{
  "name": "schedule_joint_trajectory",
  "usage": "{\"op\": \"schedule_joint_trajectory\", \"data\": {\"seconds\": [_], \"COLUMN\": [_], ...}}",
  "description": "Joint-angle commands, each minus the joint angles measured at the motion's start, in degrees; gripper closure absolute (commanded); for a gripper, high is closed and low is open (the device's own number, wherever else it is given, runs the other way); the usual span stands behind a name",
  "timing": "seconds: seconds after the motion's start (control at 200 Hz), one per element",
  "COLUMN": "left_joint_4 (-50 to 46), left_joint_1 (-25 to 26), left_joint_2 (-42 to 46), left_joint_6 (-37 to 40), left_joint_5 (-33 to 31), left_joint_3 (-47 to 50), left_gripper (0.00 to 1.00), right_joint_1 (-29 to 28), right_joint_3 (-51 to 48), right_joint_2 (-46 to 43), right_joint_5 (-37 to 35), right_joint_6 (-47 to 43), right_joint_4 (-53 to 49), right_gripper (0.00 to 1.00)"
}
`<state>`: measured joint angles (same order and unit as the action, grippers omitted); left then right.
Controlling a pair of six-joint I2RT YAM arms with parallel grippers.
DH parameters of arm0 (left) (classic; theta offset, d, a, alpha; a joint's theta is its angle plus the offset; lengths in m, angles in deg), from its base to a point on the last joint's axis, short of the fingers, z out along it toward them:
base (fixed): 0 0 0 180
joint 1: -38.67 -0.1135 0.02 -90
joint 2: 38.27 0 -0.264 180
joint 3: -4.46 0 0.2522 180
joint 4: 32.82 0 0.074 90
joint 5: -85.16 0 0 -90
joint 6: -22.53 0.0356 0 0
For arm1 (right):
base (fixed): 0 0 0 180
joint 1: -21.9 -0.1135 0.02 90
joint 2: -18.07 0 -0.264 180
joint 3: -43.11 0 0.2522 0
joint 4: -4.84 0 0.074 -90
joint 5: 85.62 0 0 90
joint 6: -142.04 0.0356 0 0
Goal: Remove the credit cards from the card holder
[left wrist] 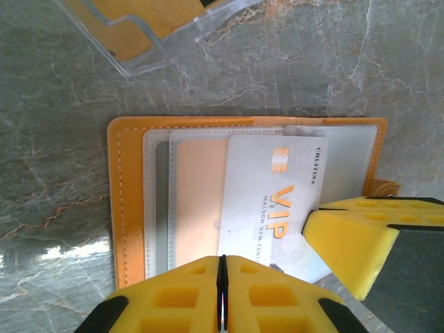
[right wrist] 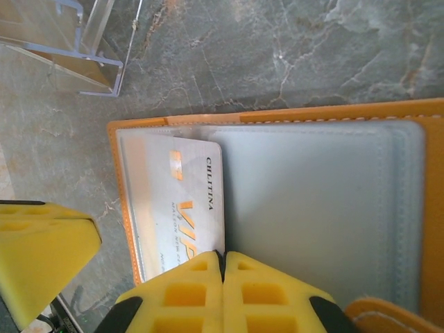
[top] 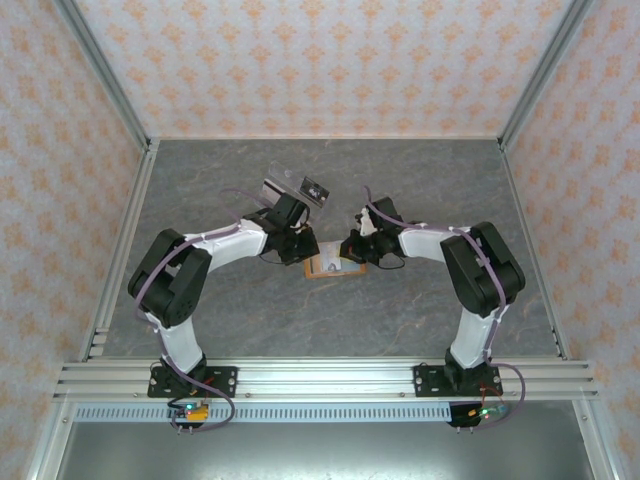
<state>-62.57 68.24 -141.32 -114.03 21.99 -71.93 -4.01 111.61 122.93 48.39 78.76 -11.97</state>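
Pads of left pincer (left wrist: 222,295) nearly together, a slight gap along the seam, at the near edge of the orange folding card holder (left wrist: 128,208). The pads cover what lies under them, so cannot tell whether an edge is nipped. Right pincer (right wrist: 223,288) closed flat, tips at the near corner of the pale white plastic card printed VIP (left wrist: 267,201); grip on it not resolvable. Card sticks partway out of a grey clear pocket, skewed. Flat tan card (left wrist: 198,201) beside it in its sleeve, lower end hidden. Holder lies open on the grey marbled desk (left wrist: 55,139), between both arms. Clear plastic piece (left wrist: 166,41) beyond it, cut off by the frame.
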Motion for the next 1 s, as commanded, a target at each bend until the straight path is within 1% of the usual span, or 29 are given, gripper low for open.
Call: {"op": "schedule_joint_trajectory", "data": {"seconds": [0.0, 0.09, 0.2, 0.4, 0.475, 0.525, 0.581, 0.676, 0.786, 0.891, 0.996], "left_joint_4": [0.4, 0.6, 0.3, -1.6, -1.9, -2.2, -2.6, -3.0, -3.2, -2.9, -2.8], "left_joint_1": [0.6, 0.6, 0.6, 0.5, 0.6, 0.5, 0.6, 0.5, 0.5, 0.5, 0.5], "left_joint_2": [-2.4, -4.0, -5.0, -4.6, -4.6, -4.5, -4.2, -3.6, -3.0, -1.7, 0.9], "left_joint_6": [0.4, 0.3, 0.6, 1.1, 1.2, 1.1, 1.1, 1.1, 1.3, 1.5, 1.6], "left_joint_5": [0.7, 0.7, 0.7, -1.2, -1.4, -1.7, -2.2, -2.8, -2.6, -2.6, -3.2], "left_joint_3": [-1.2, -1.0, -0.4, 0.1, 0.0, -0.1, -0.2, -0.3, -0.6, -0.8, -1.4], "left_gripper": [0.91, 0.92, 0.94, 0.94, 0.94, 0.94, 0.94, 0.94, 0.93, 0.92, 0.86], "right_joint_1": [0.2, 0.2, 0.2, 0.2, 0.2, 0.2, 0.2, 0.3, 1.2, 2.0, 2.1], "right_joint_3": [0.8, 0.9, 1.2, 2.0, 2.1, 2.1, 2.1, 1.2, -1.2, -3.9, -5.1], "right_joint_2": [1.1, 1.3, 2.1, 3.6, 3.8, 3.7, 3.3, 1.0, -3.0, -7.4, -11.1], "right_joint_5": [-0.3, 0.0, 0.4, 2.5, 3.0, 2.5, 1.2, -2.8, -5.8, -6.7, -6.0], "right_joint_6": [-1.2, -0.9, -0.7, -0.4, -0.3, -0.3, -0.4, -1.0, -1.8, -2.8, -3.7], "right_joint_4": [-1.0, -0.9, -0.7, 0.0, 0.3, 0.1, -0.4, -1.6, -1.3, 0.4, 1.8], "right_gripper": [0.91, 0.83, 0.77, 0.74, 0.77, 0.82, 0.90, 0.97, 1.00, 1.00, 1.00]}}
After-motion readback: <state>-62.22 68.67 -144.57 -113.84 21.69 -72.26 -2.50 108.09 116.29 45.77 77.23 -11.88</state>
